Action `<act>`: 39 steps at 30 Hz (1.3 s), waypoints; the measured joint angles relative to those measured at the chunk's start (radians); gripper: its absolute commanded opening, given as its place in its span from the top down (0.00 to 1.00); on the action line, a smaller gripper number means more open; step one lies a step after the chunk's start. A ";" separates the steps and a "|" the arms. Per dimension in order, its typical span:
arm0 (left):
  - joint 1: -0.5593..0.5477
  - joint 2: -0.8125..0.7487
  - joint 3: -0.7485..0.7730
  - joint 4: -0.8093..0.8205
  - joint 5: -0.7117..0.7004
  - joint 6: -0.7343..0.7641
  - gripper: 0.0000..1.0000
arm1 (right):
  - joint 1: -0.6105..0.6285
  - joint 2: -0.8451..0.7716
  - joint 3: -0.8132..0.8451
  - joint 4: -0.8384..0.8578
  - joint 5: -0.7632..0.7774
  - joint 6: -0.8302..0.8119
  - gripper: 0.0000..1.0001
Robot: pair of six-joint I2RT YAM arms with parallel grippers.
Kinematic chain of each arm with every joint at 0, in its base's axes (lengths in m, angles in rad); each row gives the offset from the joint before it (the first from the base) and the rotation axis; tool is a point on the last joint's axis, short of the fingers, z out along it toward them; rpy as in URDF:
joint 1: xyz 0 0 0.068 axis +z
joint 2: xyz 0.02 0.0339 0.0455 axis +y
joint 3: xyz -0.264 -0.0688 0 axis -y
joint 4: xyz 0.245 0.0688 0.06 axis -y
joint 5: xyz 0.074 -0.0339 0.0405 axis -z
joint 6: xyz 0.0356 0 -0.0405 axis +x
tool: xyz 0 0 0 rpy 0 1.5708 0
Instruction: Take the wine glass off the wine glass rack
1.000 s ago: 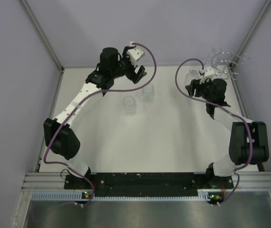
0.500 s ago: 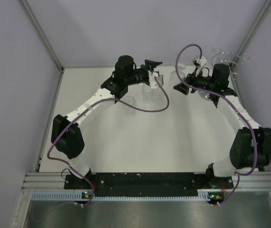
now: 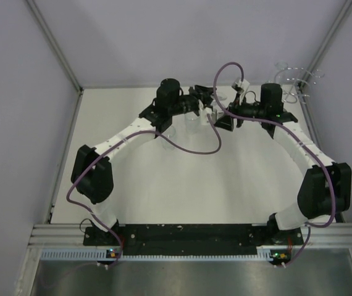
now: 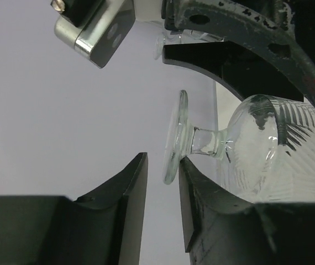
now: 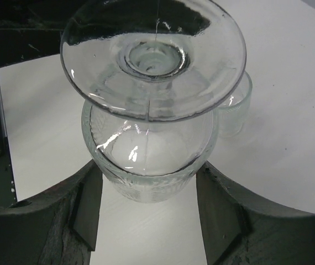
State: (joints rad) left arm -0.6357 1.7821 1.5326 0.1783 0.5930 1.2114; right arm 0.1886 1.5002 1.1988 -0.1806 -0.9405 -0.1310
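1. Toward the middle of the white surface (image 3: pixel 163 185), a small clear glass tumbler (image 3: pixel 192 121) stands upright, just in front of the two hands. A second one seems to stand beside it, mostly hidden by the left arm.
2. Close behind, near the middle of the far edge, the right hand (image 5: pixel 149 176) is clamped on the ribbed bowl of the clear stemmed wine glass (image 5: pixel 152 55), with one finger on each side. The round foot stays free, I judge so that the other arm can reach it. The exact tilt of the glass I cannot tell.
3. The left hand (image 4: pixel 162 165) has its fingers apart with a narrow gap, and the rim of the foot goes into this gap. It looks like a handover is being prepared. Whether the fingers touch the foot, I cannot tell.
4. At the far right corner stands the silver wire wine glass rack (image 3: pixel 296 79), well apart from the wine glass, so the glass is already off it.
5. The top view gives the places of the hands and the rack, but there the wine glass is almost lost between the black hands. Only the left wrist view shows the foot in the gap. Only the right wrist view shows the grip on the bowl.
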 measured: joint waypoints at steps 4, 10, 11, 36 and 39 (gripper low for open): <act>-0.005 0.000 -0.007 -0.010 -0.013 0.029 1.00 | 0.001 0.000 0.002 -0.001 0.001 -0.006 1.00; 0.003 0.000 -0.019 -0.030 -0.032 0.077 1.00 | -0.001 0.000 0.003 -0.016 0.021 -0.007 0.34; 0.003 0.000 -0.019 -0.029 -0.036 0.074 1.00 | -0.001 0.000 0.004 -0.018 0.024 -0.004 0.28; 0.177 0.001 0.131 -0.386 -0.050 -0.958 1.00 | 0.018 -0.267 -0.093 0.128 0.142 -0.356 0.18; 0.176 0.002 0.131 -0.393 -0.013 -1.035 1.00 | 0.052 -0.267 -0.113 0.163 0.167 -0.357 0.21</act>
State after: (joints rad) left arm -0.4595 1.7840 1.6638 -0.2142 0.5800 0.1764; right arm 0.2409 1.2327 1.0863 -0.0177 -0.7731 -0.4881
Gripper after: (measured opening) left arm 0.073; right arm 0.820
